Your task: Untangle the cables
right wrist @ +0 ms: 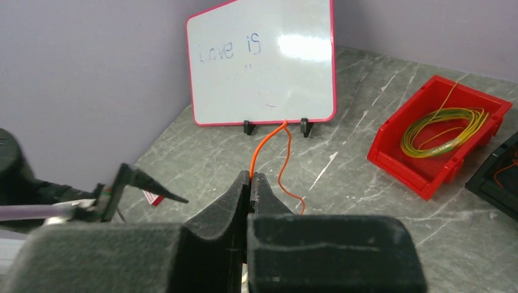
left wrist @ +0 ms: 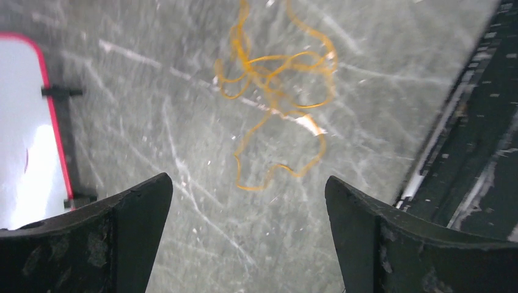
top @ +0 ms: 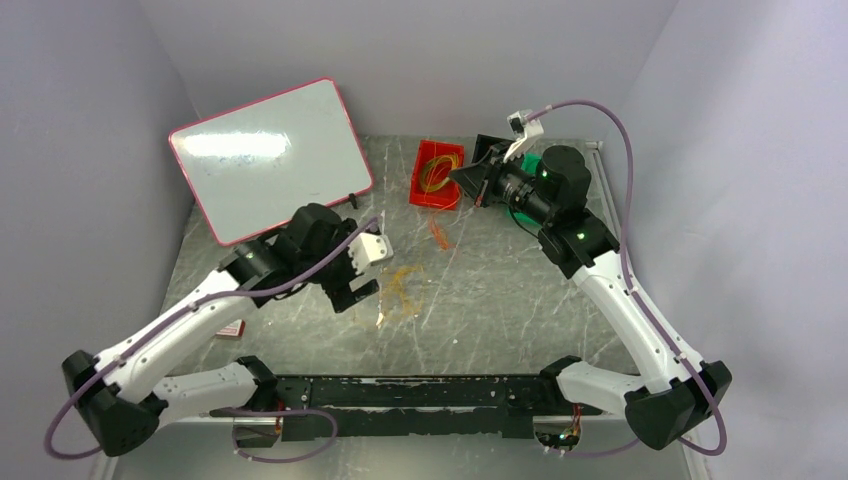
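A loose tangle of thin yellow-orange cables [left wrist: 275, 79] lies on the grey table, and it also shows in the top view [top: 400, 290]. My left gripper [left wrist: 247, 183] is open and empty, just short of the tangle; in the top view it [top: 355, 287] is to the tangle's left. My right gripper [right wrist: 250, 178] is shut on a thin orange-red cable [right wrist: 269, 143] that loops out of the jaws. In the top view the right gripper [top: 460, 178] is held beside the red bin, with the orange-red cable [top: 438, 232] below it.
A red bin [top: 420, 178] at the back holds a coiled yellow-green cable [right wrist: 443, 131]. A black bin [top: 490, 150] sits next to it. A pink-framed whiteboard [top: 270, 160] stands at the back left. A small red card [top: 230, 328] lies near the left arm. A black rail [top: 420, 392] runs along the near edge.
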Motion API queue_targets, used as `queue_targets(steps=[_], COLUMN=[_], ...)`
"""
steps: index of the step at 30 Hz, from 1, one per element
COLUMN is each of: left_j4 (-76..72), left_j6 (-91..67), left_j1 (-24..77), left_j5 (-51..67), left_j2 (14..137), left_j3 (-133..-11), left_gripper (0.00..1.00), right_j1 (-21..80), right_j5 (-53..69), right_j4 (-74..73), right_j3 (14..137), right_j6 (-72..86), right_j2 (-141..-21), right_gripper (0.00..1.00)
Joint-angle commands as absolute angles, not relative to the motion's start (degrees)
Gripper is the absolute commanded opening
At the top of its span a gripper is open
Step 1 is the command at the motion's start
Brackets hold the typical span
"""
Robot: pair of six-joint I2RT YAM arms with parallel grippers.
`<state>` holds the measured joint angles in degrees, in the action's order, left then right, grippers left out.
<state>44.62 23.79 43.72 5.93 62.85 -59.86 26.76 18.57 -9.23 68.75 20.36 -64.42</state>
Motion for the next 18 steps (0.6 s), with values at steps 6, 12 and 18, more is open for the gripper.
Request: queue_targets(steps=[6,12,18], left_j4=[43.16,8.69,-24.37], left_j6=[28.58,19.42,14.33], left_j1=[43.95,43.95,43.95], left_j5=[16.66,12.51,13.67], left_j2=[58.43,49.31,51.02], left_j3=[-59.75,-46.53,-32.41], left_gripper=[0.99,1.00,1.00], right_j1=[26.98,26.96,26.94], right_j5=[19.84,23.25,28.54], right_j4=[-7.05,-5.42,-4.27], right_j3=[67.32,67.47,68.99], right_j6=[21.55,23.57,25.30], right_j2=[-63.56,-63.09,-62.69], right_gripper=[0.00,0.00,0.00])
